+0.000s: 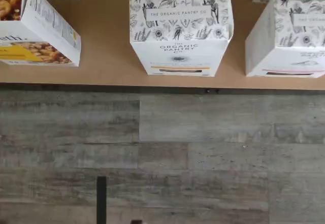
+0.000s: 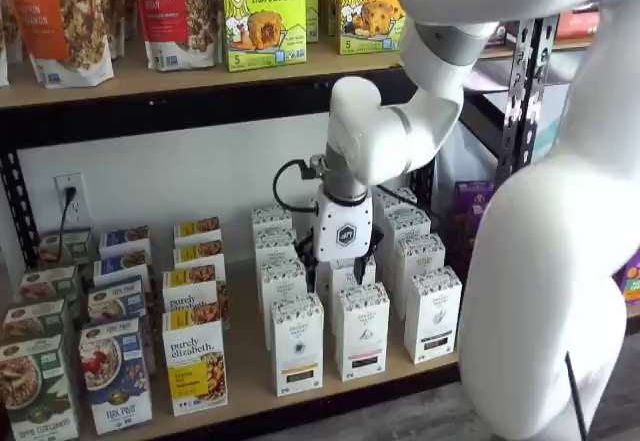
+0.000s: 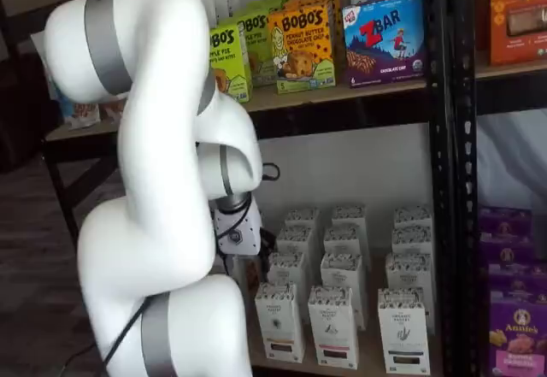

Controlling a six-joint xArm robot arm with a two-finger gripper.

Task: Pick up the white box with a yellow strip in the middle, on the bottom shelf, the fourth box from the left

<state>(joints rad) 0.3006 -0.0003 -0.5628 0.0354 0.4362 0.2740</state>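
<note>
The white box (image 2: 297,346) stands in the front row of the bottom shelf (image 2: 250,386), a tall carton with a speckled top band and a yellowish strip low on its front. The wrist view shows this white box (image 1: 179,31) from above, on the pale board (image 1: 106,41). It also shows in a shelf view (image 3: 279,321). My gripper (image 2: 350,261) hangs above and behind the box, over the second row of cartons. Its black fingers stand apart and hold nothing. The arm hides only the edge of the gripper in a shelf view (image 3: 238,232).
A purely elizabeth box (image 2: 194,361) stands left of the white box, and the same white cartons (image 2: 362,331) stand right of it and behind. More boxes fill the upper shelf (image 2: 265,16). Grey plank floor (image 1: 162,153) lies before the shelf edge. A black upright (image 3: 444,180) stands at the right.
</note>
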